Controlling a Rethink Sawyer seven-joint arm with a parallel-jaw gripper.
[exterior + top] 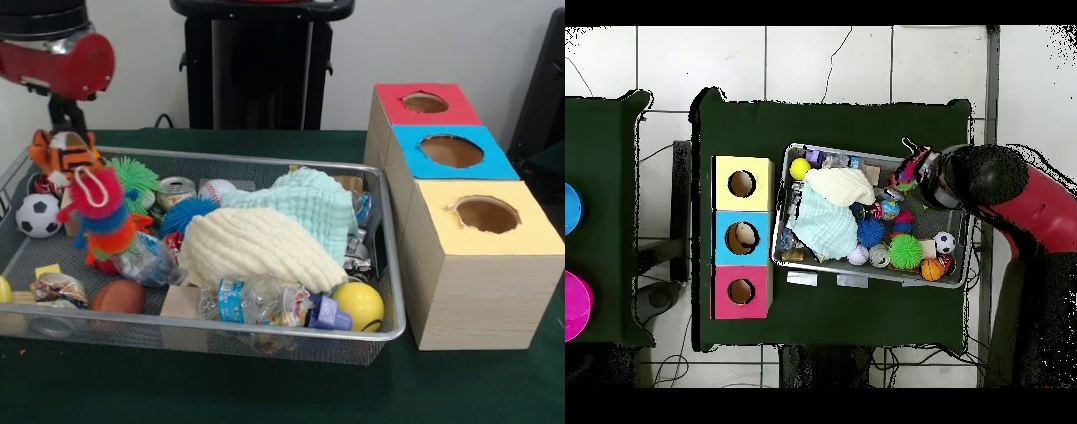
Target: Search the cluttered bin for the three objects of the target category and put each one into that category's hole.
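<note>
A green table [265, 389] carries a mesh bin [265, 329] beside three wooden boxes [477, 291].

A pale wall [441, 44] filled the upper frame. The floor [825, 65] was light tiles with dark cables; a black stand [260, 62], perhaps furniture, stood top center.

No text I can read, blue label on the crushed plastic bottle [243, 300] illegible, printed tin can [176, 191] likewise illegible
</note>
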